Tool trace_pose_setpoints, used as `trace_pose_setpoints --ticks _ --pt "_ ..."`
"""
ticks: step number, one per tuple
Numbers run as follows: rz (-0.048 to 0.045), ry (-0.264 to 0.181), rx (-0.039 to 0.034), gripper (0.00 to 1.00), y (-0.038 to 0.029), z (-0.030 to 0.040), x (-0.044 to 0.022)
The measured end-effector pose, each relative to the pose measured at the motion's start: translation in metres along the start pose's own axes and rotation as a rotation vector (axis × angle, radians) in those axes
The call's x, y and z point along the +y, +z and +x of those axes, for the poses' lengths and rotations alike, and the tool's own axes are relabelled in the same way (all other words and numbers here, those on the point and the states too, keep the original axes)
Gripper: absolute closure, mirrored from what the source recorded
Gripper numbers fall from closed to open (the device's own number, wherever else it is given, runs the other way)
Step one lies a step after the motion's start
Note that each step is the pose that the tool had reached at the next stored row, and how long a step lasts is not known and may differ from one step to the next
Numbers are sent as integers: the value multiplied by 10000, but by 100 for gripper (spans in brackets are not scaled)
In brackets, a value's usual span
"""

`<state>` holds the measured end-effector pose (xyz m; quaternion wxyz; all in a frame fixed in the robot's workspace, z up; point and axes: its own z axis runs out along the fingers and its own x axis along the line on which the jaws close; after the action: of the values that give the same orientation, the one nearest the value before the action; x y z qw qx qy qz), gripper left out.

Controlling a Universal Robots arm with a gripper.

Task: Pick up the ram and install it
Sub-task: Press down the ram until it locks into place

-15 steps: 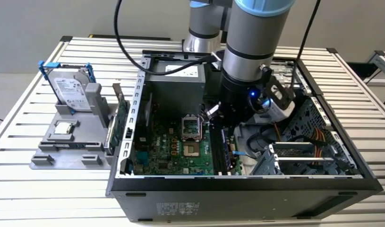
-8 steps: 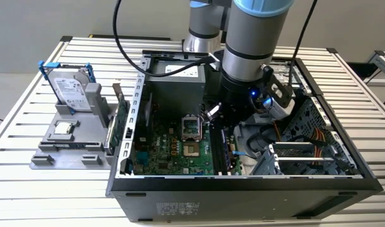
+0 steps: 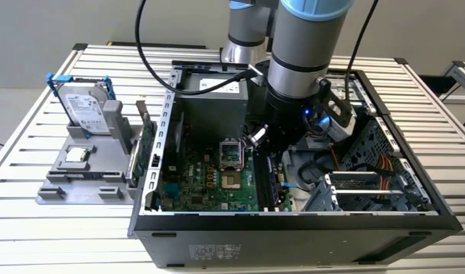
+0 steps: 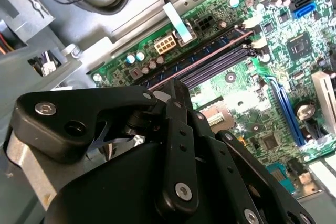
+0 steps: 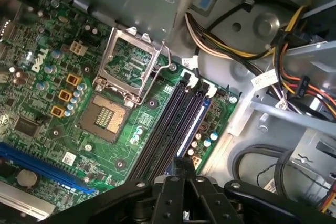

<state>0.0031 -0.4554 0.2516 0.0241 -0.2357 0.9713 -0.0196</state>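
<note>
Gripper: black linkage-fingered gripper [image 3: 264, 138] down inside the open black computer case [image 3: 293, 228], fingers drawn together, pinching the ram.
Ram: thin dark circuit-board stick [image 3: 263, 171] standing on edge along the long black memory slots [image 5: 176, 124].
Motherboard: green board [image 5: 68, 103], square processor socket [image 5: 107, 116] uncovered.
Outside the case: silver boxy hard drive [image 3: 86, 108] upright in a grey holder [image 3: 80, 182].

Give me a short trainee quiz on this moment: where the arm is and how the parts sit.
1. True or false: the hand is over the memory slots inside the computer case.
2. The processor socket is: A) under a cooler; B) uncovered, its metal frame lifted; C) buried in cables.
3. Fill in: the hard drive stands in the grey holder on the exterior view's ___ of the case.
Key: 1 true; 2 B; 3 left.
</note>
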Motion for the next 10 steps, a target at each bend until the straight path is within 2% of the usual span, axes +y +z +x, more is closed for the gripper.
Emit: trace_pose_setpoints --ticks 10 --pt "-35 -941 -47 100 10 0 19"
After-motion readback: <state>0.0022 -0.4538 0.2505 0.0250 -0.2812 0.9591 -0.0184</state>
